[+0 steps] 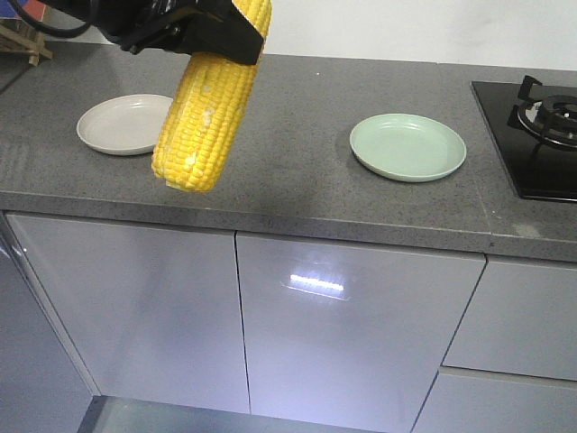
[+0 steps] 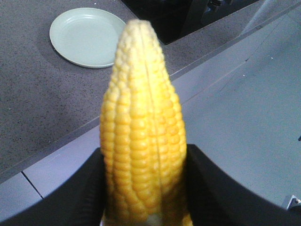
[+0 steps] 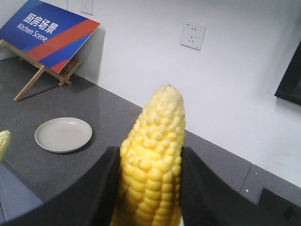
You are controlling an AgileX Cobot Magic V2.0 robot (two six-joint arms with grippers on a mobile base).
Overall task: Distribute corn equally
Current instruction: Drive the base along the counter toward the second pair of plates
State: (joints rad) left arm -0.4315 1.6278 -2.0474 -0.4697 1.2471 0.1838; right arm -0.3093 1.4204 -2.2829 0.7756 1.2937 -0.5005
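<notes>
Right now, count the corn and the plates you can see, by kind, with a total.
Corn: 2 (left arm's cob, right arm's cob)
Plates: 2 (off-white plate, green plate)
Total: 4

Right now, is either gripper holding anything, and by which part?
Yes. The left gripper clamps a corn cob near its thick end, tip pointing away; the right gripper holds a second cob the same way.
</notes>
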